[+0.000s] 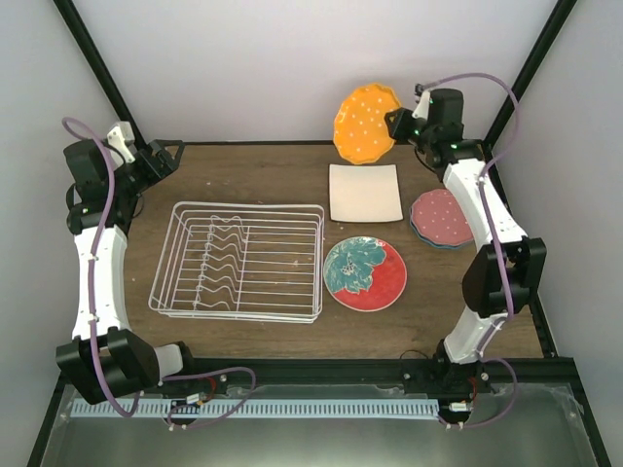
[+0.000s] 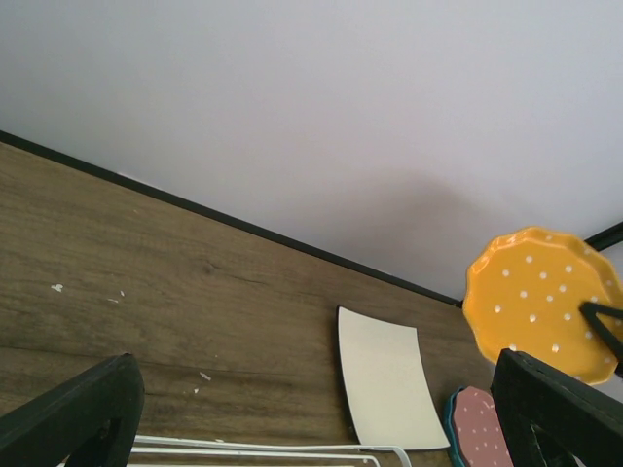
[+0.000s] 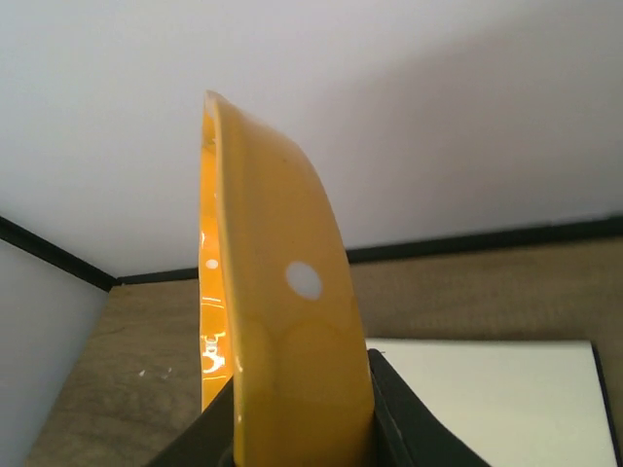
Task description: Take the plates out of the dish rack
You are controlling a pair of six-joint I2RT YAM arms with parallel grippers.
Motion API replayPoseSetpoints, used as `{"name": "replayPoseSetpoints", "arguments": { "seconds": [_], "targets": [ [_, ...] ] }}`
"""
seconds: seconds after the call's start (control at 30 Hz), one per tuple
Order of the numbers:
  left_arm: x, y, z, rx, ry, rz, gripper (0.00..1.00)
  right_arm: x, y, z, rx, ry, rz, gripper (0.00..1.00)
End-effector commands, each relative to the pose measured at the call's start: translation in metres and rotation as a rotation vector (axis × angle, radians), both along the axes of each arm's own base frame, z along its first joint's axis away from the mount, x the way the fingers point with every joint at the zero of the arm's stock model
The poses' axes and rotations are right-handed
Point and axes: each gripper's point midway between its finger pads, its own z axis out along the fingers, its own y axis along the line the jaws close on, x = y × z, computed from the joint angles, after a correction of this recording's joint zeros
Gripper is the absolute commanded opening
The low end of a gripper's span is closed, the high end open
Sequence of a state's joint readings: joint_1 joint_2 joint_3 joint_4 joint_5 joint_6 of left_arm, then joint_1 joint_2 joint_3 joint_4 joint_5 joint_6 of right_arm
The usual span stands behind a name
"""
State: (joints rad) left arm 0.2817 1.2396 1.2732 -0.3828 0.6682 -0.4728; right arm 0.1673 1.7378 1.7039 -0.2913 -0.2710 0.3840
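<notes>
My right gripper [image 1: 397, 124] is pinching the rim of the orange dotted plate [image 1: 366, 123]. It holds the plate on edge in the air at the upper right of the overhead frame, against the back wall [image 1: 243, 58]. In the right wrist view the plate's yellow-orange underside [image 3: 282, 331] fills the centre, clamped between the dark fingers [image 3: 414, 433].

My left gripper [image 1: 167, 156] sits at the upper left with its jaws spread wide, holding nothing. Its fingers [image 2: 83, 409] frame the lower corners of the left wrist view.

On the table [image 1: 253, 165], the cream square plate [image 1: 365, 193] lies flat just below the held plate. To its right, the pink plate [image 1: 443, 216] rests on a teal plate [image 1: 435, 240]. The red-and-teal floral plate [image 1: 365, 273] lies just right of the dish rack [image 1: 238, 260], which stands at centre left.
</notes>
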Motion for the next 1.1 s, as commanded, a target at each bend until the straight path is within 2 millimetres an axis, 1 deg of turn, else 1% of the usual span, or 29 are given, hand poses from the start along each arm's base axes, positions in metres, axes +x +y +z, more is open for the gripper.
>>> {"name": "replayPoseSetpoints", "arguments": {
  "seconds": [0.0, 0.1, 0.2, 0.3, 0.37, 0.47, 0.5, 0.8, 0.9, 1.07],
  "targets": [
    [0.0, -0.001, 0.011, 0.001, -0.034, -0.013, 1.0, -0.029, -0.012, 0.051, 0.224, -0.005, 0.028, 0.01],
    [0.0, -0.001, 0.011, 0.005, -0.035, -0.017, 1.0, -0.034, -0.058, 0.032, 0.286, 0.073, -0.068, 0.01],
    [0.0, -0.001, 0.01, 0.004, -0.031, -0.02, 1.0, -0.044, -0.107, 0.009, 0.336, 0.131, -0.173, 0.01],
    [0.001, -0.002, 0.009, 0.002, -0.029, -0.025, 1.0, -0.057, -0.143, -0.01, 0.335, 0.166, -0.267, 0.01],
    [0.002, -0.002, 0.007, 0.001, -0.026, -0.026, 1.0, -0.064, -0.161, -0.025, 0.33, 0.197, -0.314, 0.01],
    [0.003, -0.002, 0.007, 0.001, -0.026, -0.027, 1.0, -0.072, -0.178, -0.047, 0.319, 0.24, -0.368, 0.01],
    [0.003, -0.002, 0.007, 0.002, -0.027, -0.028, 1.0, -0.075, -0.183, -0.057, 0.315, 0.26, -0.383, 0.01],
    [0.001, -0.002, 0.006, 0.02, -0.023, -0.032, 1.0, -0.097, -0.22, -0.121, 0.325, 0.379, -0.521, 0.01],
    [0.001, -0.002, 0.006, 0.021, -0.021, -0.03, 1.0, -0.103, -0.232, -0.136, 0.335, 0.398, -0.561, 0.01],
    [0.001, -0.001, 0.005, 0.024, -0.02, -0.027, 1.0, -0.11, -0.245, -0.155, 0.343, 0.429, -0.597, 0.01]
  ]
}}
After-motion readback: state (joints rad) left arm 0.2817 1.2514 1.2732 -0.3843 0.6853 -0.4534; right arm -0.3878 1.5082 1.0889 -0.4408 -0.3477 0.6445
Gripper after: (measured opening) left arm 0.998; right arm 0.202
